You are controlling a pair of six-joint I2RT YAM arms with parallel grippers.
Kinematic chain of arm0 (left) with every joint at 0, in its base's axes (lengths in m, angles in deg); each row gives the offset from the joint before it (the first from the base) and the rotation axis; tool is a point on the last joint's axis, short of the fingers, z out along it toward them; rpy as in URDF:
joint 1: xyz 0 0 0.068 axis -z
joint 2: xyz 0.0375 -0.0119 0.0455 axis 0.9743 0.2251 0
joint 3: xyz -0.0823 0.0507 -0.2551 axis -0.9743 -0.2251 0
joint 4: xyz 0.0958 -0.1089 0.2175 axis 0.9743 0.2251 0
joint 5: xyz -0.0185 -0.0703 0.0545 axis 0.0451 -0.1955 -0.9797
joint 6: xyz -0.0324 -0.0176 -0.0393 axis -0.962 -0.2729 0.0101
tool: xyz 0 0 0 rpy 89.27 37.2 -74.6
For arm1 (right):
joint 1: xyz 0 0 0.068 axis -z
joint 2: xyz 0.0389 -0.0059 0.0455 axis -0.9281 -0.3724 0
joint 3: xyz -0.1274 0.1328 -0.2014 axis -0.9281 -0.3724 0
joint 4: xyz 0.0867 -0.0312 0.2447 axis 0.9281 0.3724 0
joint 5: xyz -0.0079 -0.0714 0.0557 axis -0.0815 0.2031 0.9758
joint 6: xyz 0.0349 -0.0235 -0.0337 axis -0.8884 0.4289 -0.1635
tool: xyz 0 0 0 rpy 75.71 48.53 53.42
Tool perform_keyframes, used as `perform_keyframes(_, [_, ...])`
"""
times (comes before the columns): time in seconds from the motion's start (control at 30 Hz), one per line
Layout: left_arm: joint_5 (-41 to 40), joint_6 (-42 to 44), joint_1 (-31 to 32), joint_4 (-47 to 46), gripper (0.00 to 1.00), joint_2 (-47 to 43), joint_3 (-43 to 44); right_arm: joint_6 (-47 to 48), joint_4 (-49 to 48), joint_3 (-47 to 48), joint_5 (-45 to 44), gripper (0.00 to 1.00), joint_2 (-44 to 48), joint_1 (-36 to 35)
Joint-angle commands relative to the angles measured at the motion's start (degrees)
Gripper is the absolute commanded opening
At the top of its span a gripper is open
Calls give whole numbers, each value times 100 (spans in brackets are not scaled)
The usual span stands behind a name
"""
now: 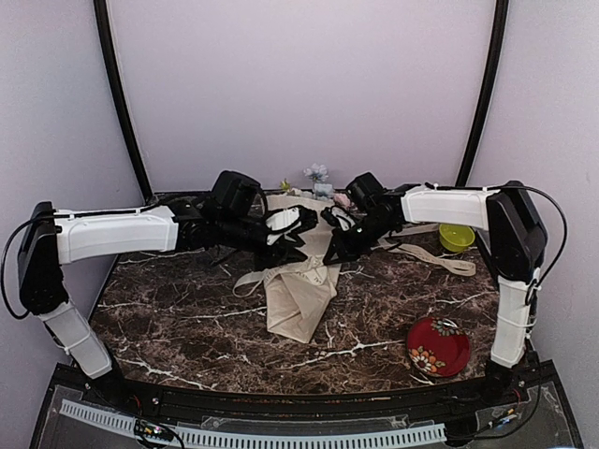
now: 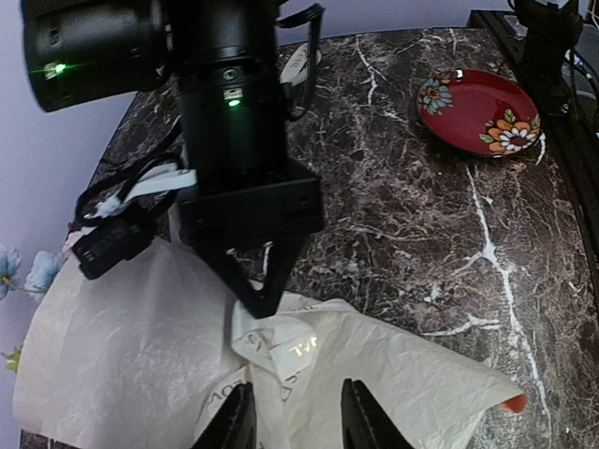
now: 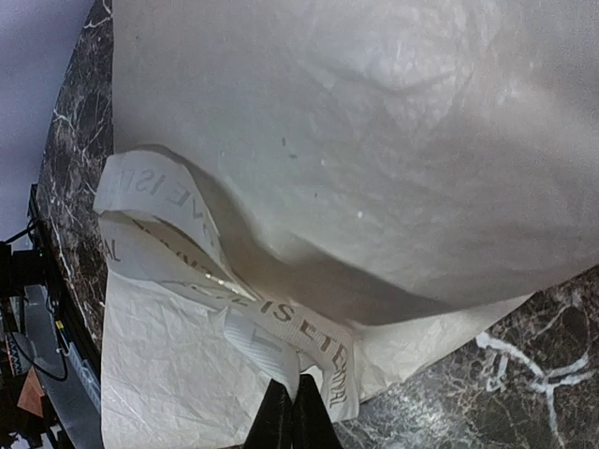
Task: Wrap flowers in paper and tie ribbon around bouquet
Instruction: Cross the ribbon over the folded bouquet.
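Tying looks under way, not finished. Bouquet (image 1: 299, 295) lies flat on the bench (image 1: 187, 327), paper (image 2: 112, 346) already folded round into a cone, narrow end toward the arm bases, flowers (image 1: 316, 173) peeking out at its far wide end, so I'd call the wrap step done. Ribbon (image 3: 281, 318) lies in loose folds across the bouquet's middle, with loose tails trailing off both sides of it onto the bench; no knot or bow visible, and whether it passes under the bouquet I cannot tell. Right pincer (image 3: 285, 412) is over the bouquet's middle, closed on a fold of ribbon. Left pincer (image 2: 295, 421) is just beside it over the same spot, jaws partly apart, nothing clamped as far as I can see. Left to do: cinch, cross, knot. Red plate (image 1: 438, 346) sits near-right of the bouquet, green bowl (image 1: 456, 237) to its right, both well apart from it.
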Motion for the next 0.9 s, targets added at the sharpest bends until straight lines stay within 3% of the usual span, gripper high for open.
perform_keyframes(0.0, [260,226,81,-84,32,295,-56,-122,-421,438,-144,0,-246,67])
perform_keyframes(0.17, [-203,617,286,-17,33,942,239,44,-377,604,-405,0,-533,74])
perform_keyframes(0.4, [-871,558,296,-97,43,1591,545,127,-439,627,-345,0,-626,72])
perform_keyframes(0.53, [-1234,541,296,-177,43,1767,529,198,-396,513,-383,0,-605,74])
perform_keyframes(0.7, [-1422,600,282,-379,34,1781,401,221,-487,286,-302,0,-519,72])
perform_keyframes(0.87, [-946,550,211,-595,23,1801,447,213,-515,237,-301,0,-516,73])
